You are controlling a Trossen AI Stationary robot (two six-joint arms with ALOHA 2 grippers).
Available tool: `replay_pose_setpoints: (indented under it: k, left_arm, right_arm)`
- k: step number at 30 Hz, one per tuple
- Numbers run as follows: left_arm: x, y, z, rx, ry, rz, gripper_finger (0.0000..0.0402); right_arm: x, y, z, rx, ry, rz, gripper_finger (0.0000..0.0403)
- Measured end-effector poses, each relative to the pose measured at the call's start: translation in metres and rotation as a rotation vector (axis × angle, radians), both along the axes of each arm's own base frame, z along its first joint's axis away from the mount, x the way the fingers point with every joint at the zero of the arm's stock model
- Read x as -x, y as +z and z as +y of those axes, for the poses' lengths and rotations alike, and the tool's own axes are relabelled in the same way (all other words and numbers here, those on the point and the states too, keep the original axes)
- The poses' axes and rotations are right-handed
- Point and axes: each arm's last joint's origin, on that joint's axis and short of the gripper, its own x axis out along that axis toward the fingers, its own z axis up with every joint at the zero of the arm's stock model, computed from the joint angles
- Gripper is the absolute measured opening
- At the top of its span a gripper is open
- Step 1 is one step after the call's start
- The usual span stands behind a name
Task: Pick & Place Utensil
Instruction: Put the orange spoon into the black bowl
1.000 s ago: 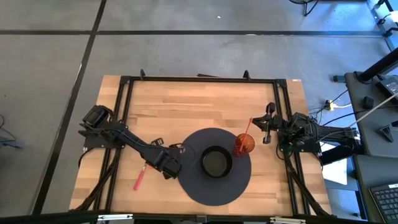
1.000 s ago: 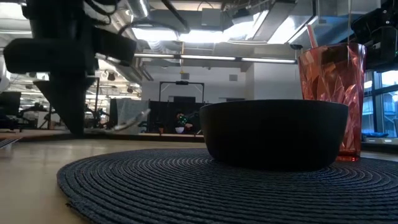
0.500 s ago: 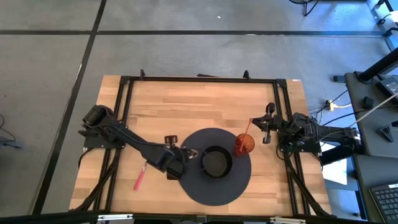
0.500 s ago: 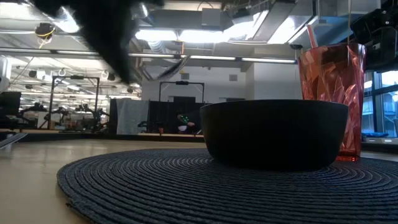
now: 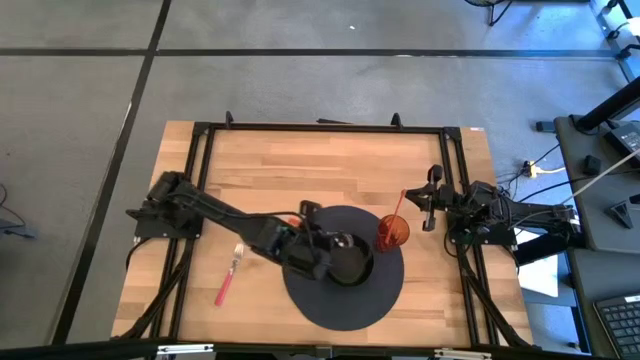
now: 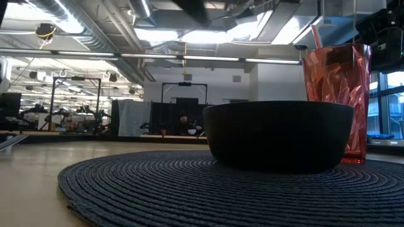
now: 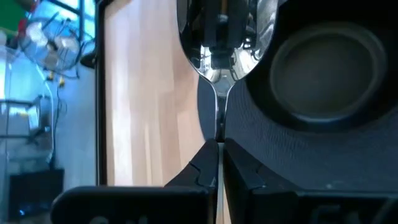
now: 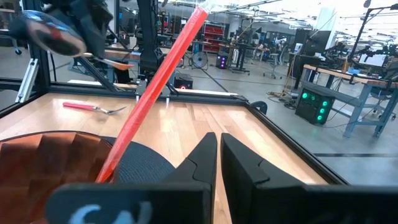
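Note:
My left gripper is shut on a shiny metal spoon and hovers over the left edge of the black bowl. The bowl stands on a round dark placemat. In the left wrist view the spoon's head hangs over the mat beside the bowl. A pink-handled fork lies flat on the wood left of the mat. My right gripper is shut and parked at the table's right edge, touching nothing. My left gripper pinches the spoon between its two fingers on the thin neck just below the head. The spoon runs on along the fingers, with its head out past the tips. It is lifted clear of the table and mat.
A red faceted cup with a red straw stands on the mat's right part, close to the bowl. Black frame rails run along the table's left, far and right sides. Bare wood lies far of the mat.
My left gripper has risen from the table beside the fork and travelled toward the table's right, reaching the bowl's left edge. It has carried the spoon clear of the wood. The fork has stayed where it lay.

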Motion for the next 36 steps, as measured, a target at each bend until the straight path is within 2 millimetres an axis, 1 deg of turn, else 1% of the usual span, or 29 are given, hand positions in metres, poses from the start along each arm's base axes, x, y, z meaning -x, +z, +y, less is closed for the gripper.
replay_pose_setpoints:
  k: [3,6,9,14,18,22,25,31,36]
  left_arm:
    - [-0.022,-0.004,0.0,-0.023,-0.058,0.053,0.0003]
    - [-0.039,-0.019,-0.001,-0.1,-0.112,0.172,0.0003]
    - [-0.052,-0.038,-0.009,-0.216,-0.172,0.28,0.0003]
    - [-0.073,-0.068,-0.021,-0.368,-0.263,0.397,0.0003]
    - [-0.087,-0.081,-0.028,-0.428,-0.334,0.441,0.0003]
    - [-0.093,-0.096,-0.031,-0.583,-0.363,0.51,0.0003]
    - [-0.093,-0.103,-0.031,-0.693,-0.37,0.567,0.0003]
    - [-0.092,-0.109,-0.035,-0.765,-0.411,0.629,0.0003]
    - [-0.089,-0.109,-0.043,-0.794,-0.438,0.636,0.0003]
  right_arm:
    - [0.0,0.0,0.0,0.001,0.0,0.001,0.0023]
    - [0.0,0.0,0.0,0.0,0.001,0.001,0.0023]
    - [0.0,0.0,0.0,0.001,0.001,0.001,0.0023]
    - [0.0,0.0,0.0,0.001,0.001,0.001,0.0023]
    - [0.0,0.0,0.0,-0.001,0.001,0.001,0.0023]
    - [0.0,0.0,0.0,-0.001,0.001,0.001,0.0023]
    - [0.0,0.0,0.0,-0.001,0.001,0.001,0.0023]
    - [0.0,0.0,0.0,0.0,0.002,0.002,0.0023]
    - [0.0,0.0,0.0,-0.001,0.001,0.002,0.0023]
